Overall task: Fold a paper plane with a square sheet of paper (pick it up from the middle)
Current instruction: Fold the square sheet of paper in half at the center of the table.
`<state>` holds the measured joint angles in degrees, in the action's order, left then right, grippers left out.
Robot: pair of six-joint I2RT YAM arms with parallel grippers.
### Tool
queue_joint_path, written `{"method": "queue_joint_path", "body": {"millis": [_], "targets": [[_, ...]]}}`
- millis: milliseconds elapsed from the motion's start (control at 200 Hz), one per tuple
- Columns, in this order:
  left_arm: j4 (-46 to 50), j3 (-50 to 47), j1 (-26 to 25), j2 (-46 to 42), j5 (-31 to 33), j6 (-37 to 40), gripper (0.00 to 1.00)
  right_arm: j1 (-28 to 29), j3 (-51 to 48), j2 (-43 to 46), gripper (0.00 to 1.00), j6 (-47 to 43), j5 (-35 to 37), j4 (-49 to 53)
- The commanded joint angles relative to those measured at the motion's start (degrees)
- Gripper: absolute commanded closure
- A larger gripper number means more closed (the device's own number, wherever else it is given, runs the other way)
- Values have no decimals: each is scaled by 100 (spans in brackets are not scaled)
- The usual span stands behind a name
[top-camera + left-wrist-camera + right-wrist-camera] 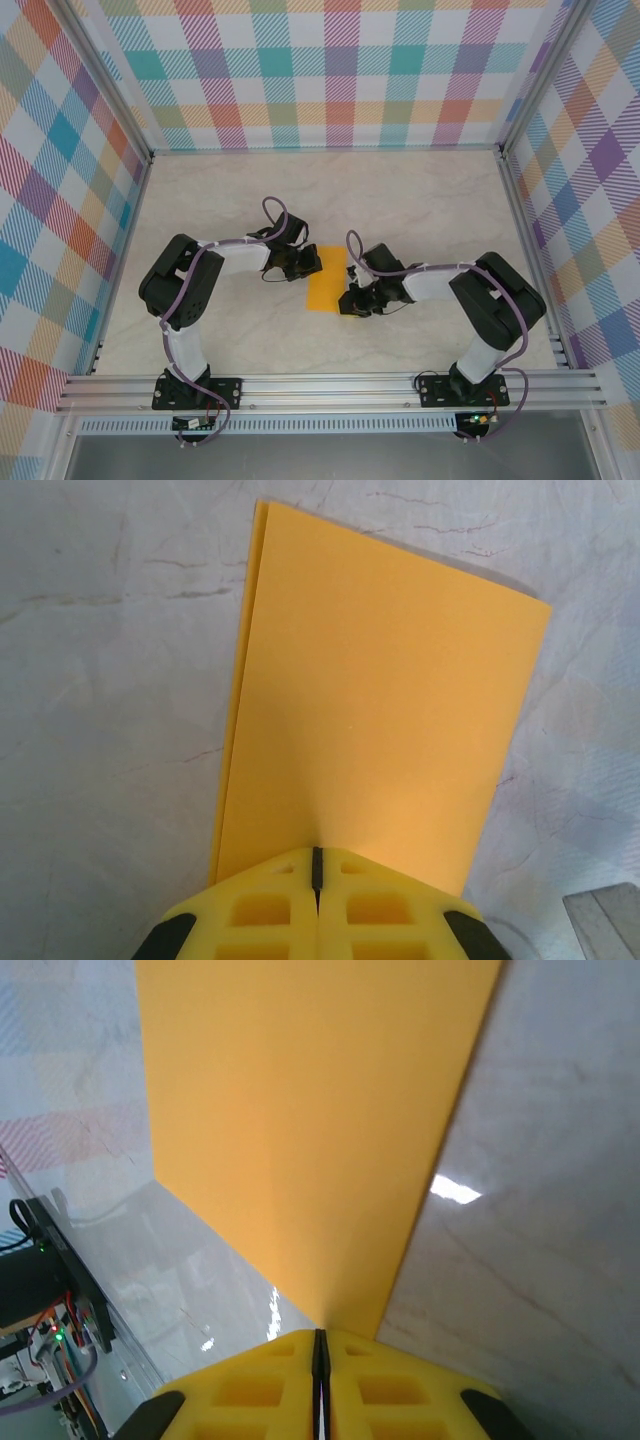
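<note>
Marbled table, plaid walls, orange paper

1. An orange-yellow sheet of paper lies as a narrow oblong near the middle of the pale marbled counter.
2. The left arm reaches in from the left, and the left jaws meet the sheet at its far left edge.
3. The right arm reaches in from the right, and the right jaws meet the sheet at its near right corner.
4. Purple cables loop along both arms.
5. Plaid walls enclose the counter on three sides.
6. An aluminium rail along the near edge carries both arm bases.
</note>
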<state>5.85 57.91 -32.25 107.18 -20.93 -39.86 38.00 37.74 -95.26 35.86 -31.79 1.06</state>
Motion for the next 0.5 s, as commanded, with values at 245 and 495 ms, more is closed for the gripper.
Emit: {"method": "queue_joint_path", "body": {"millis": [245, 495], "targets": [[955, -271, -104, 411, 635, -38, 100, -64, 883, 280, 90, 75, 988, 126], [1078, 427, -97, 491, 370, 626, 100, -506, 1378, -244, 90, 176, 1567, -210]]}}
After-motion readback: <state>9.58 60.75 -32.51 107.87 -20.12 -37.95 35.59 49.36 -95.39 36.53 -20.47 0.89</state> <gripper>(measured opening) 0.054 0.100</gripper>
